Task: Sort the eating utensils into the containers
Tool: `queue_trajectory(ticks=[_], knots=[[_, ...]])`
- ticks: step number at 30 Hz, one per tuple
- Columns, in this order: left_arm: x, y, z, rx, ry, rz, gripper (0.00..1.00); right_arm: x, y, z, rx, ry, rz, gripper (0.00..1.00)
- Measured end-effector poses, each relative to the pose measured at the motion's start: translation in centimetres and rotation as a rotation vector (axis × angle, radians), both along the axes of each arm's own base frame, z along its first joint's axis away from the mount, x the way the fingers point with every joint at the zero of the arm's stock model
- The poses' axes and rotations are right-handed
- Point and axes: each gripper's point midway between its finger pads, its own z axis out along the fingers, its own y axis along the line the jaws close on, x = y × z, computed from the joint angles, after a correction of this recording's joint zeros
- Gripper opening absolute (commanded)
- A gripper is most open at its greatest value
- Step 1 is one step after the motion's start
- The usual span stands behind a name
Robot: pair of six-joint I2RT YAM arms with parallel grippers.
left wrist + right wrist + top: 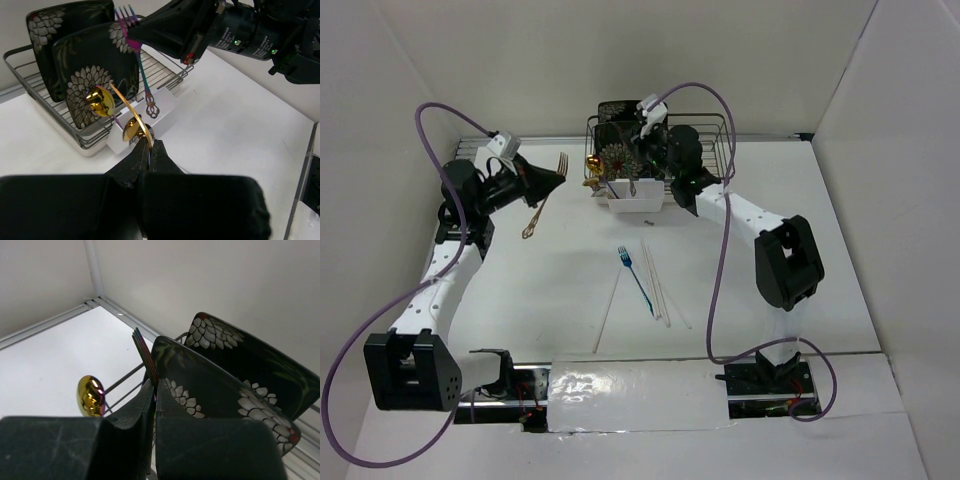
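Right tool clamped on iridescent fork, long axis upright, handle tip down at white caddy. Left tool, clamped on gold fork, has caddy at 3 o'clock. We judge the right tool nearer.

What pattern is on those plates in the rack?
White flowers on black plates, clearest in the left wrist view.
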Motion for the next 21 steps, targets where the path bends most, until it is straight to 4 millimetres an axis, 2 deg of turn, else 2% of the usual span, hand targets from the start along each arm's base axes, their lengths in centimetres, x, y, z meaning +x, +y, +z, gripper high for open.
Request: queue_trajectory(ticks=[7,11,14,19,21], knots=[[0.7,0.5,-0.7,0.014,-0.001,0.006,0.0,1.1,-0.9,1.0,-0.021,-0.107,-0.007,0.0],[0.8,0.7,-0.5,0.015,-0.016,0.006,0.0,1.5,-1.1,0.4,-0.012,-0.116,0.005,0.0],[1.0,1.3,-0.4,0.015,-0.028,0.017,0.0,1.1,-1.0,-0.9,-0.02,-0.112,0.021,0.0],[1.7,2.2,-0.8,0.015,-0.025,0.025,0.0,0.2,-1.4,-5.3,-0.048,-0.052,0.032,0.0],[1.9,2.3,-1.1,0.015,-0.015,0.019,0.0,0.0,-1.7,-5.9,-0.045,-0.054,0.024,0.02]])
